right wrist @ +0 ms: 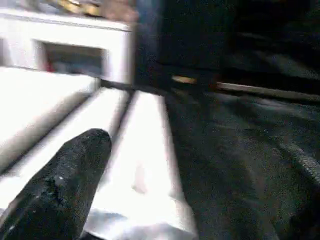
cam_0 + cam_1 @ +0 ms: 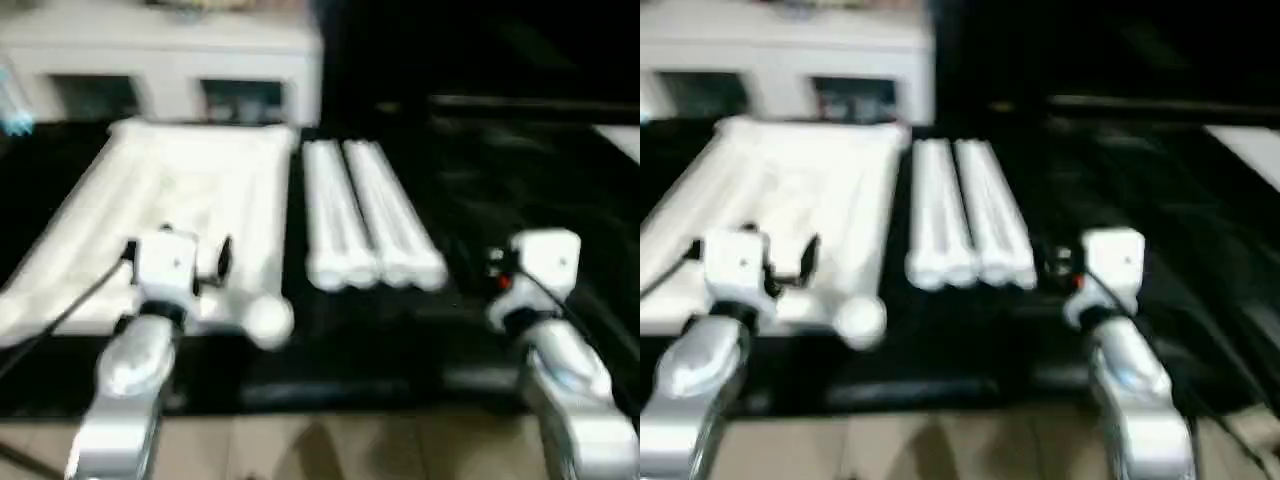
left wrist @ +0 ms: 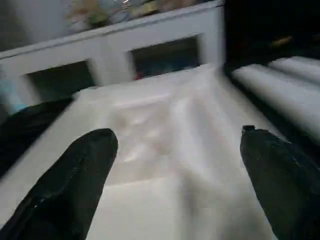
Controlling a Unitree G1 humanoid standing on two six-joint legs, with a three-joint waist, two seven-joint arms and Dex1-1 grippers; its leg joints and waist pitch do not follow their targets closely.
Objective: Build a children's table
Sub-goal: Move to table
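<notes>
While our two arms reach forward over the near edge of the dark mat [image 2: 480,190], we keep both grippers wide apart and empty. Our left gripper [image 3: 175,150] hangs over the near end of the tabletop [image 2: 190,200], its two black fingers [image 3: 75,180] spread wide with the white ribbed underside showing between them; the fingertips are held above the plastic, not touching it. Beyond this gripper the tabletop runs away from us toward the white cabinet [image 2: 160,60] with glass doors, which stands past its far end. Just to the inner side of our left wrist, a round corner socket [image 2: 268,320] sits at the tabletop's near corner.

Between our two grippers lie the legs [image 2: 365,215], white tubes bundled side by side on the mat, running lengthwise away from us, their near ends roughly level with our wrists. They lie just beside the tabletop's inner edge, with a narrow dark gap between them.

Our right gripper [image 1: 165,200] hovers over bare mat just to the outer side of the legs, nothing between its widely parted fingers [image 1: 65,185]; from its wrist camera the nearest leg lies just beyond one fingertip. Below both forearms a strip of pale floor [image 2: 330,445] shows in front of the mat.
</notes>
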